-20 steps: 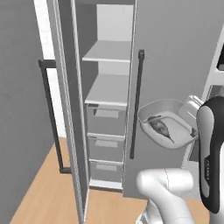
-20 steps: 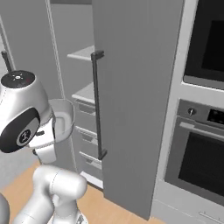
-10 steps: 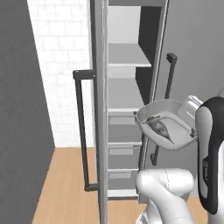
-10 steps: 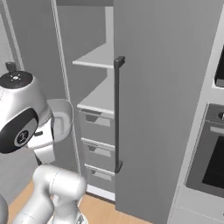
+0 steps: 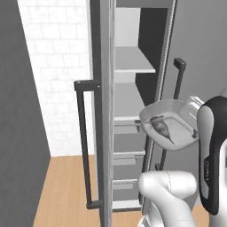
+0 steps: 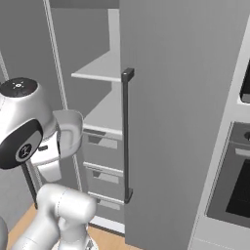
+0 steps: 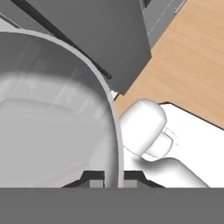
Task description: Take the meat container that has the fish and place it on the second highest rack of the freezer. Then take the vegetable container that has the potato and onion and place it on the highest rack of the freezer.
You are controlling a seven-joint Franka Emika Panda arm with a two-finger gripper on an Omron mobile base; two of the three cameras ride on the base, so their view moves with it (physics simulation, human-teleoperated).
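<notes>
My gripper (image 7: pixel 113 180) is shut on the rim of the meat container (image 7: pixel 61 113), a translucent pale grey tub. In the left base view the meat container (image 5: pixel 175 116) hangs tipped in front of the open freezer (image 5: pixel 133 26), and the grey fish (image 5: pixel 160 127) lies inside it. From the other side, the meat container (image 6: pixel 72 131) is partly hidden behind my arm. Inside the freezer the highest rack (image 5: pixel 133 60) sits above the second highest rack (image 5: pixel 126 99), with grey drawers (image 6: pixel 105 151) below. The tub is about level with the lower rack, in front of it. The vegetable container is out of view.
The freezer's left door (image 5: pixel 104 111) stands edge-on with a dark handle (image 5: pixel 82 146). Its right door (image 6: pixel 180 122) carries a long dark handle (image 6: pixel 126 136). An oven (image 6: pixel 239 190) sits at the far right, a white brick wall (image 5: pixel 57 66) at the left, and a wooden floor (image 5: pixel 62 190) below.
The whole picture has shifted: the base has moved, and the freezer now looks larger and more head-on. The tub stays in my shut gripper in the same pose.
</notes>
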